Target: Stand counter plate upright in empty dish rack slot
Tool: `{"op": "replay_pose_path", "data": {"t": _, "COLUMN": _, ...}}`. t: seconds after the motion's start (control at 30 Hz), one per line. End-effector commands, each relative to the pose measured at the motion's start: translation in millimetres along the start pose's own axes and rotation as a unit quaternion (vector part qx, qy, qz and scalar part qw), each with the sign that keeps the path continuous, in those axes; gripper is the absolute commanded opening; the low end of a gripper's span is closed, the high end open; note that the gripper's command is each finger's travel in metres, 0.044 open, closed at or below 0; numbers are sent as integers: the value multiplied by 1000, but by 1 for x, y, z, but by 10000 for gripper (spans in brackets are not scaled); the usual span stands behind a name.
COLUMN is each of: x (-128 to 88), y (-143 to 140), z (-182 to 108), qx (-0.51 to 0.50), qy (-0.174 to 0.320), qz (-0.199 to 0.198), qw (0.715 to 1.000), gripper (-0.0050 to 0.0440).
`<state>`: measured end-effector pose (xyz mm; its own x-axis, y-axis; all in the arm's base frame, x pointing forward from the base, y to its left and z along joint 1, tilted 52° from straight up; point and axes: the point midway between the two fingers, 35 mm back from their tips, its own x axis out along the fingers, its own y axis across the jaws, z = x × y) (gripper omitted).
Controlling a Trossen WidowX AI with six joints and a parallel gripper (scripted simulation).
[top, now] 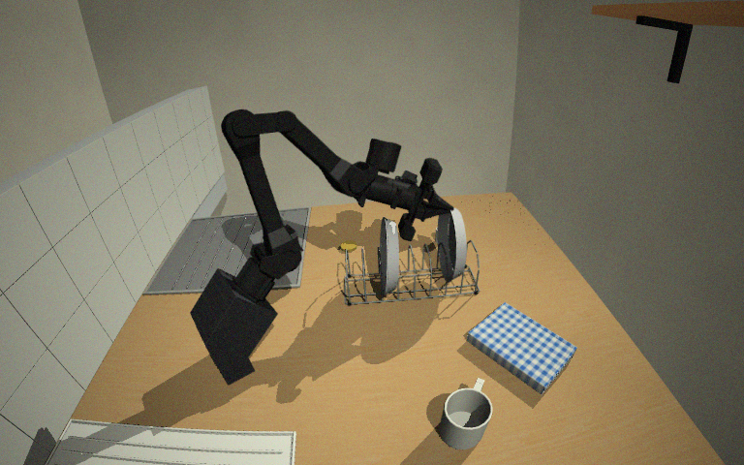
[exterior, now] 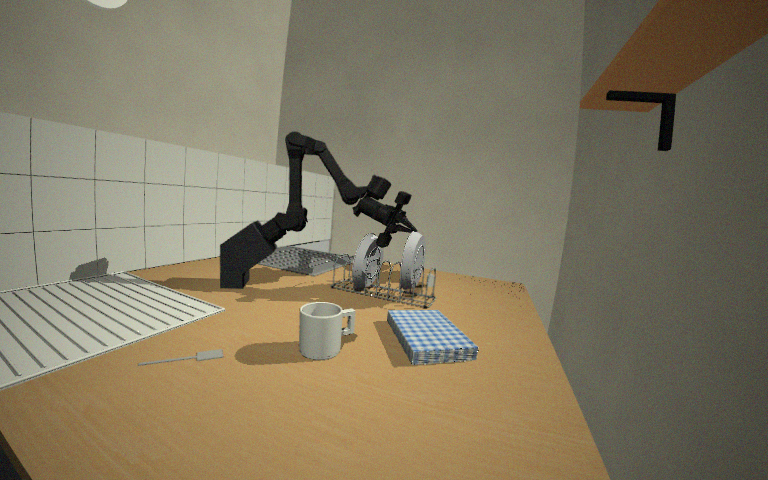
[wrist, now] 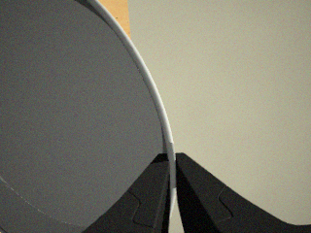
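A wire dish rack (top: 411,279) stands on the wooden counter with two white plates upright in it. One plate (top: 387,255) stands in a slot left of the middle. The other plate (top: 452,243) stands upright at the rack's right end. My gripper (top: 449,210) is at the top rim of that right plate and is shut on the rim. In the wrist view the thin rim of the plate (wrist: 78,111) runs between my two fingertips. In the exterior view the gripper (exterior: 412,229) sits on top of the right plate (exterior: 413,260).
A blue checked cloth (top: 521,345) and a grey mug (top: 466,417) lie in front of the rack. A small yellow item (top: 348,247) lies behind it. A grey mat (top: 230,249) lies beside the arm's base. A white drainboard (top: 175,441) and a small tool (exterior: 183,358) lie at the near left.
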<state>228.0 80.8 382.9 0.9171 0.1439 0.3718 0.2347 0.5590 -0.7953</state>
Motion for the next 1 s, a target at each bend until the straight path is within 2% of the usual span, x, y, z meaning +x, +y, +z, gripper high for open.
{"op": "replay_pose_path", "data": {"t": 0.0, "x": 1, "y": 1, "z": -1, "qx": -1, "qy": 2, "qz": -3, "qw": 1000, "gripper": 0}}
{"op": "replay_pose_path", "data": {"t": 0.97, "x": 4, "y": 11, "z": -1, "qx": -1, "qy": 2, "qz": -3, "qw": 1000, "gripper": 0}}
